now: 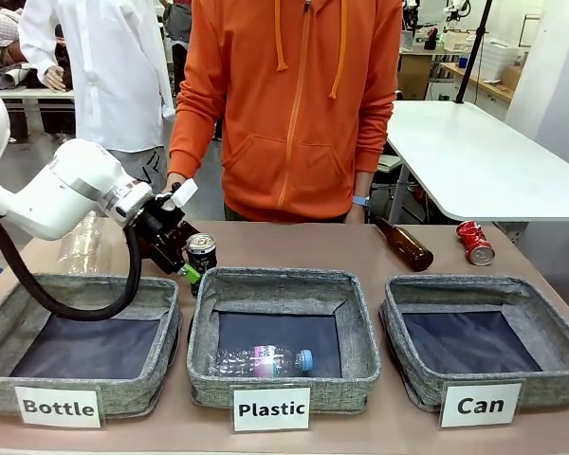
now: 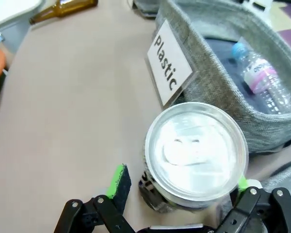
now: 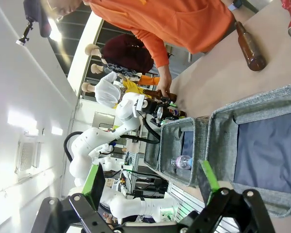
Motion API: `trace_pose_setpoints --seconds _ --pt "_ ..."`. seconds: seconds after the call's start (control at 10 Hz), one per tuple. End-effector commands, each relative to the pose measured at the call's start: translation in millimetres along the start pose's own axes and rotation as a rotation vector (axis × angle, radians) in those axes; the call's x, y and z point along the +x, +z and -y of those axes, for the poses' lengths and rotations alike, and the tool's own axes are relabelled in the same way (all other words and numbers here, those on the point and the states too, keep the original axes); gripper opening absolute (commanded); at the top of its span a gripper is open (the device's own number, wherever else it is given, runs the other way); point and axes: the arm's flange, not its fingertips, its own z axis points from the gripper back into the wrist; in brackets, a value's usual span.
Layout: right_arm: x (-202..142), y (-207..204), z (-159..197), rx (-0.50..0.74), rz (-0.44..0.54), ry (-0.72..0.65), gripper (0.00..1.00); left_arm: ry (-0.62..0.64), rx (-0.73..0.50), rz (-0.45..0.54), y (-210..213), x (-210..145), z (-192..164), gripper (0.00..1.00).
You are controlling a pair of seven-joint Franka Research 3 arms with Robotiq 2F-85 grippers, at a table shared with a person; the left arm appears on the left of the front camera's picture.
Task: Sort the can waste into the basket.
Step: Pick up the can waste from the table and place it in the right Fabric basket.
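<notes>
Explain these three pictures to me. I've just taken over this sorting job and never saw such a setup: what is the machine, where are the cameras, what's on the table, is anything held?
The machine is two white robot arms at a brown table. The wide picture looks across it from the robot's side at a person in orange. The other two pictures come from a camera on each wrist, looking along that arm's pincer. Three grey baskets stand in front: Bottle, Plastic and Can. A clear bottle lies in Plastic. Behind the baskets are a black can, a brown bottle and a crushed red can. The left pincer is open around the black can, not gripping it. The right pincer is open and empty.
</notes>
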Motion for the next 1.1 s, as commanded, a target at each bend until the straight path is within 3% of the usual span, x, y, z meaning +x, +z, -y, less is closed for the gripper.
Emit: trace_pose_setpoints --seconds 0.0,0.1,0.3,0.4,0.5,0.7,1.0 --pt "3 -1 -1 0.026 0.018 0.025 1.0 -0.03 0.139 -0.008 59 13 54 1.0" --pt "3 -1 -1 0.026 0.018 0.025 1.0 -0.027 0.28 -0.016 95 18 90 1.0" --pt "3 -1 -1 0.026 0.018 0.025 1.0 -0.083 0.272 -0.036 136 20 191 1.0" --pt "3 -1 -1 0.026 0.018 0.025 1.0 -0.077 0.265 0.018 154 11 248 1.0" --pt "3 -1 -1 0.026 0.018 0.025 1.0 -0.018 0.375 0.091 176 0 280 1.0" --pt "3 -1 -1 0.026 0.018 0.025 1.0 0.181 0.606 0.312 231 -38 326 1.0" --pt "3 -1 -1 0.026 0.018 0.025 1.0 0.294 0.659 0.438 262 -69 328 1.0"
